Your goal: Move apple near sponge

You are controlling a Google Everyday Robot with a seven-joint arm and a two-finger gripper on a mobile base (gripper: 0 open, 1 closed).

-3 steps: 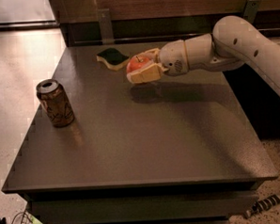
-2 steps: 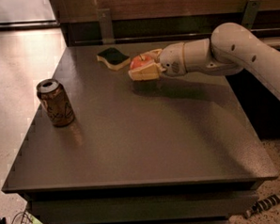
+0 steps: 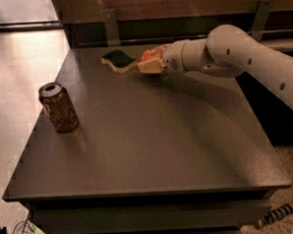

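Note:
The red-orange apple [image 3: 150,55] is held between the fingers of my gripper [image 3: 149,60] at the far middle of the dark table [image 3: 152,138]. The gripper is shut on the apple and hangs low over the tabletop. The sponge [image 3: 118,60], dark green on top with a yellow base, lies flat just to the left of the apple, a small gap away. My white arm [image 3: 232,55] reaches in from the right. Most of the apple is hidden by the fingers.
A brown drink can [image 3: 59,107] stands upright near the table's left edge. A dark wall rail with two metal brackets [image 3: 110,23] runs behind the table. Light floor lies to the left, speckled floor at the lower right.
My gripper has carried the apple a little farther back, closing toward the sponge and dropping nearer the tabletop. The can and sponge have not moved.

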